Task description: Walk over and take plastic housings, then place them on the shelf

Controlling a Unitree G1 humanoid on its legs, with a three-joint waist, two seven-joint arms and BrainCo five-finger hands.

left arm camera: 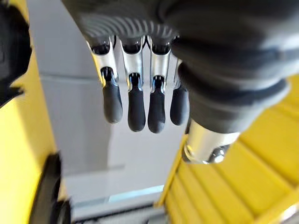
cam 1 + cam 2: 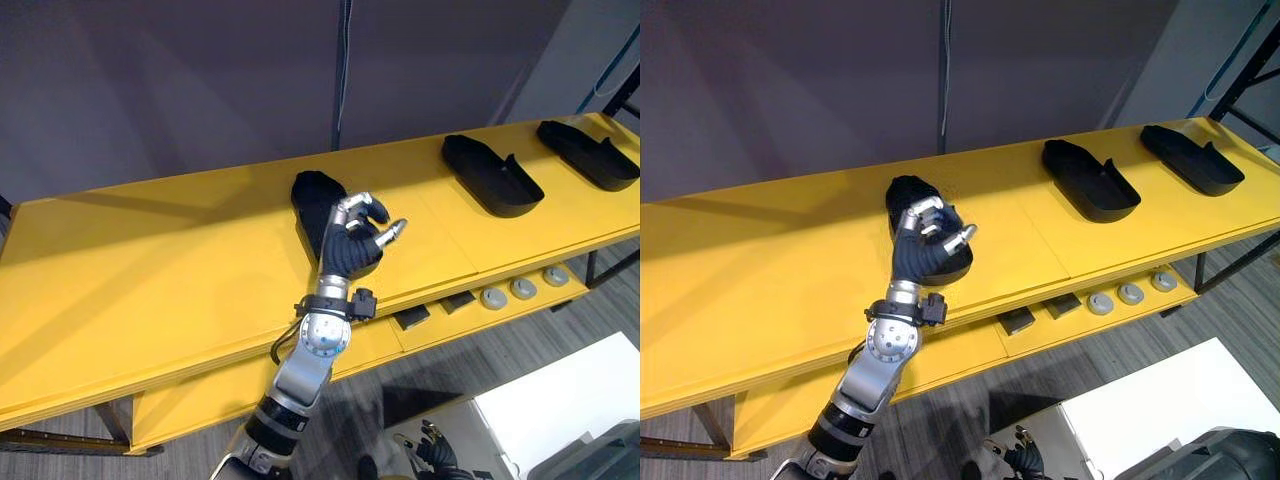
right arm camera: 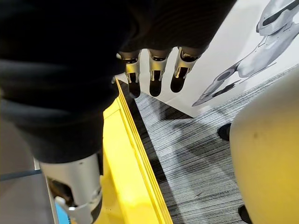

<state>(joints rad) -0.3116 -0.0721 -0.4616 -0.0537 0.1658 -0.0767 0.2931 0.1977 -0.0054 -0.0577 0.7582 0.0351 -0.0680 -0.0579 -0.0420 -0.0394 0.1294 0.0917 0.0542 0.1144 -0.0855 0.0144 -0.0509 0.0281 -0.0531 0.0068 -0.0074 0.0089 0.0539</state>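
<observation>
Three black plastic housings lie on the top of the yellow shelf point(image 2: 150, 280): one at the middle point(image 2: 316, 200), one further right point(image 2: 492, 175) and one at the far right end point(image 2: 588, 152). My left hand point(image 2: 355, 245) is raised over the shelf top, just in front of the middle housing and covering its near end. Its fingers point(image 1: 136, 107) are relaxed and hold nothing. My right hand point(image 2: 1025, 458) hangs low beside the shelf, above the floor, with its fingers point(image 3: 154, 77) loose and empty.
A lower shelf level carries round grey parts point(image 2: 522, 290) and small dark blocks point(image 2: 412, 317). A white table point(image 2: 560, 400) stands at the lower right on grey carpet point(image 3: 187, 149). A dark wall point(image 2: 200, 90) runs behind the shelf.
</observation>
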